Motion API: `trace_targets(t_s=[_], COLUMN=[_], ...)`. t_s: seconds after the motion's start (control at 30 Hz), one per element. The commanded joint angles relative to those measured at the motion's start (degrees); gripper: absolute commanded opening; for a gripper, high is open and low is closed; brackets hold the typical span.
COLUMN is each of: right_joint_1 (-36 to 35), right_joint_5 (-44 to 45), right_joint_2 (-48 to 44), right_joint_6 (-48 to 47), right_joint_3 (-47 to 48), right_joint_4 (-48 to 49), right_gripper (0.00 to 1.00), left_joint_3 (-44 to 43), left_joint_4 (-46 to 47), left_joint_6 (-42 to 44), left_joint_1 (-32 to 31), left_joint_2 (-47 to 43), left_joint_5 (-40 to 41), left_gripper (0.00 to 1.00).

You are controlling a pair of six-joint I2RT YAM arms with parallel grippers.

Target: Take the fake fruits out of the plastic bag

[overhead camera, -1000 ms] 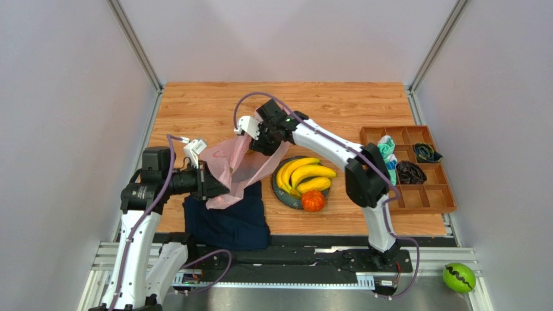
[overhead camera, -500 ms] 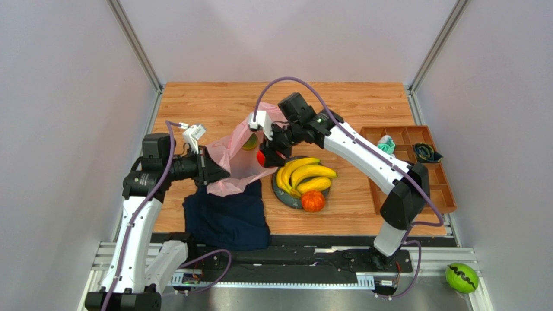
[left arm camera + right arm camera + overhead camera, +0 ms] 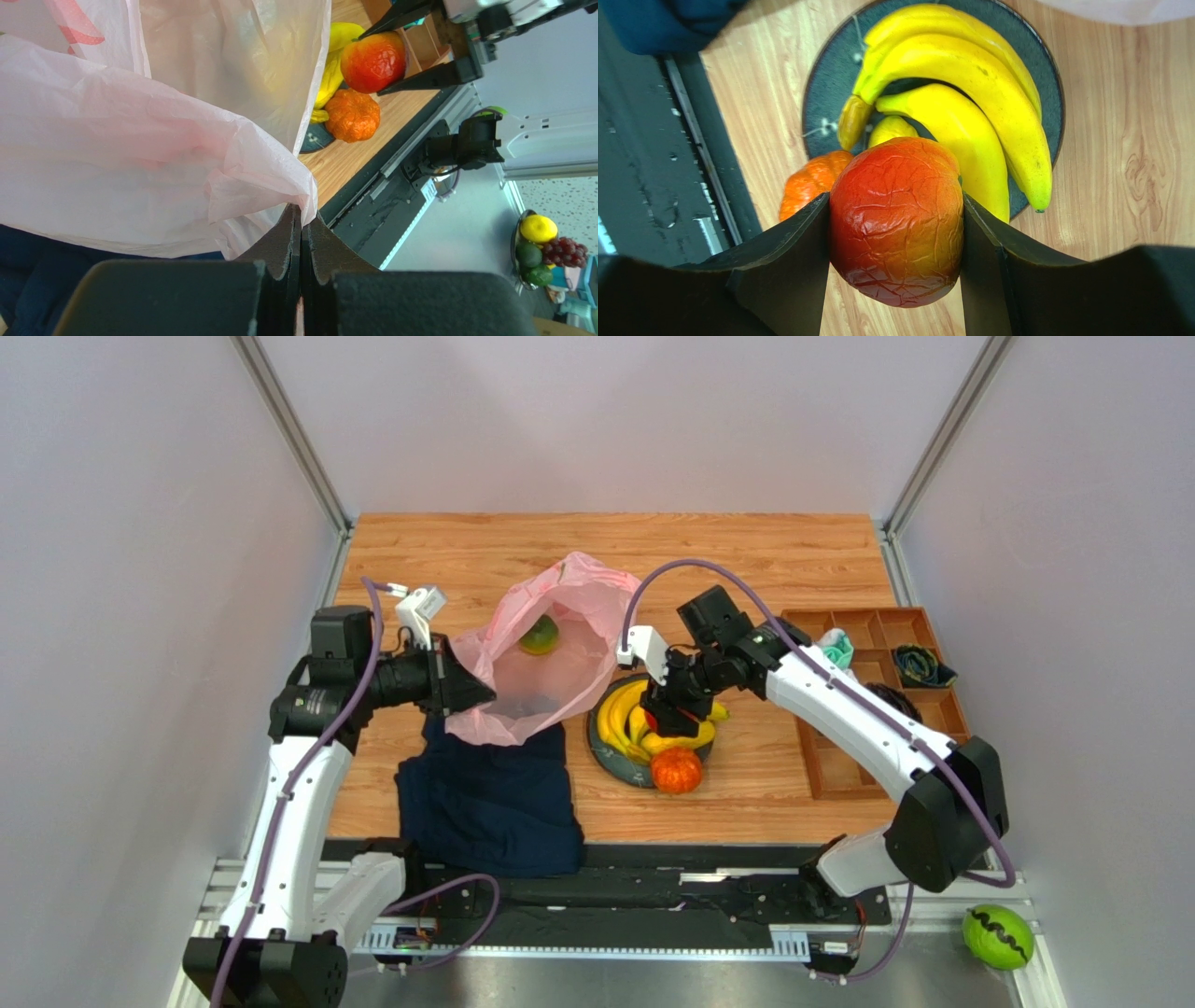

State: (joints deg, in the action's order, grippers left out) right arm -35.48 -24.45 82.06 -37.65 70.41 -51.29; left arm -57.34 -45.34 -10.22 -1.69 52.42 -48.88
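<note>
The pink plastic bag [image 3: 554,665] hangs open, and my left gripper [image 3: 459,688] is shut on its edge and holds it up; the left wrist view shows the film [image 3: 140,140] pinched at the jaw tips [image 3: 302,213]. A green-red fruit [image 3: 539,633] shows inside the bag. My right gripper [image 3: 675,711] is shut on a red fruit [image 3: 897,220], just above the dark plate [image 3: 822,105]. On the plate lie a banana bunch [image 3: 962,91], a small long yellow piece [image 3: 891,129] and an orange fruit [image 3: 676,770].
A dark navy folded cloth [image 3: 491,805] lies under and in front of the bag. A wooden compartment tray [image 3: 937,752] with small items stands at the right. A green ball [image 3: 993,935] sits off the table at the bottom right.
My right gripper has come out of the bag with the red fruit and moved right, over the plate. The bag has spread open, showing the green-red fruit inside.
</note>
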Motion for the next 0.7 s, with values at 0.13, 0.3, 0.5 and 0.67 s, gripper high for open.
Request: trace_targets(t_s=[0.13,0.3,0.5,0.67], right_joint_1=[1.3,1.3,1.3,1.3], right_joint_5=[1.2,2.4,3.3,2.7], right_joint_2=[2.5,2.5,2.4,1.7], right_joint_6=[-2.6,-3.7,-3.2,-3.0], right_joint_3=[-3.4,-4.2,-2.5,-0.2], right_joint_4=[8.2,8.5,6.0,4.1], right_gripper=[0.26,0.51,0.91,0.91], left_joint_3=[-3.1,-3.0,-2.2,-1.3], left_joint_4=[0.1,0.0,0.5,1.0], left_joint_6=[3.0,3.2,2.9,2.4], left_joint_1=[0.7,1.2,1.2,1.2], left_joint_2=[0.5,0.4,0.1,-0.2], left_joint_5=[1.0,0.9,0.5,-0.1], left_gripper=[0.0,0.0,0.0,0.0])
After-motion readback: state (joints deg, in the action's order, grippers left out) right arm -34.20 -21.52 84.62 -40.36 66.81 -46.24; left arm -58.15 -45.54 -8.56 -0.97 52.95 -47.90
